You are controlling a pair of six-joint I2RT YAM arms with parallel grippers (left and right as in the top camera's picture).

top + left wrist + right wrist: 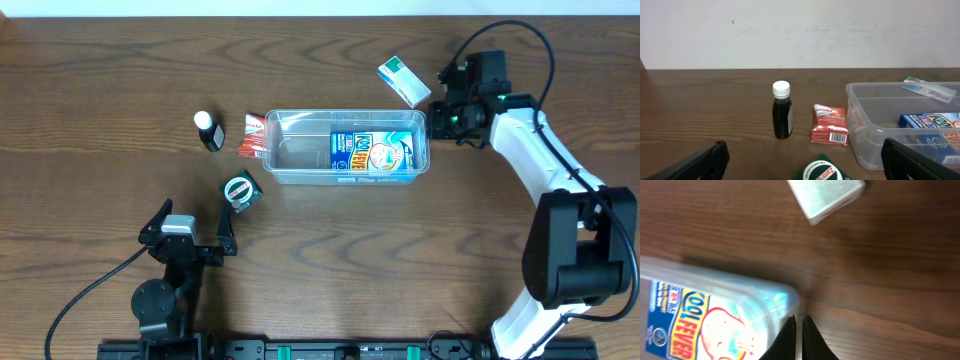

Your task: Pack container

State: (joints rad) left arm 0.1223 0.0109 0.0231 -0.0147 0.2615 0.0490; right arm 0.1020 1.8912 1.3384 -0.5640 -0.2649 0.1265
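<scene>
The clear plastic container [300, 152] lies mid-table with a blue-and-white Kool Fever box [375, 153] in its right half. My right gripper [441, 112] is shut and empty, just outside the container's right end; in the right wrist view its closed tips [797, 319] sit beside the container's corner [747, 287] and the box [687, 322]. My left gripper [190, 232] is open and empty near the front edge. Between its fingers [802, 152] the left wrist view shows the black bottle and the red packet.
A black bottle with a white cap [208, 130] [782, 112] and a red packet [253, 137] [830, 125] stand left of the container. A green Zam-Buk box [241, 190] [822, 171] lies before my left gripper. A green-and-white box [404, 82] [827, 195] lies behind the container's right end.
</scene>
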